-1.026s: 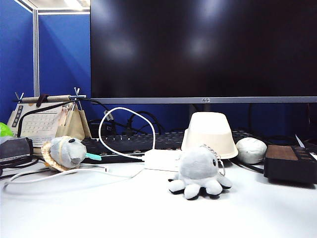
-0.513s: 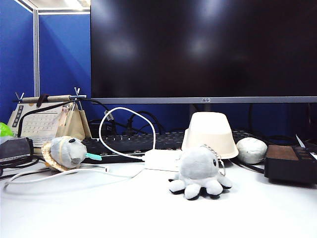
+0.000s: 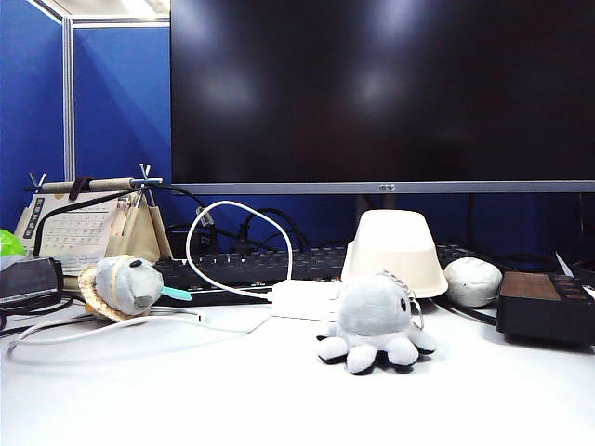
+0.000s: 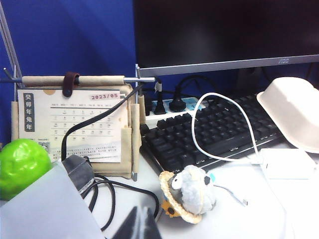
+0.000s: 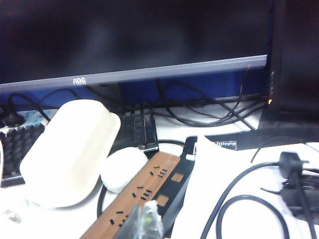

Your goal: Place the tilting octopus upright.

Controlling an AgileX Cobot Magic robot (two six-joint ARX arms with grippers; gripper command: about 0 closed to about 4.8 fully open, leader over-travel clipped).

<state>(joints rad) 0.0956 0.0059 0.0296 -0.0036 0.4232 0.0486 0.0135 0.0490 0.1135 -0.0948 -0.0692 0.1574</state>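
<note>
One plush octopus (image 3: 374, 321) upright on white desk (image 3: 279, 390), ungrasped; right gripper (image 5: 142, 225) clenched empty above power strip (image 5: 137, 199); left gripper (image 4: 137, 226) clenched empty too.

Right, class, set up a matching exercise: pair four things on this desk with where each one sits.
Things:
1. plush octopus
2. upturned cream bowl
3. desk calendar
4. pale ball

Places:
A. far left, by the blue partition
B. directly behind the octopus
C. front centre, upright on its legs
D. between the bowl and the power strip

Pairs: 1-C, 2-B, 3-A, 4-D
</note>
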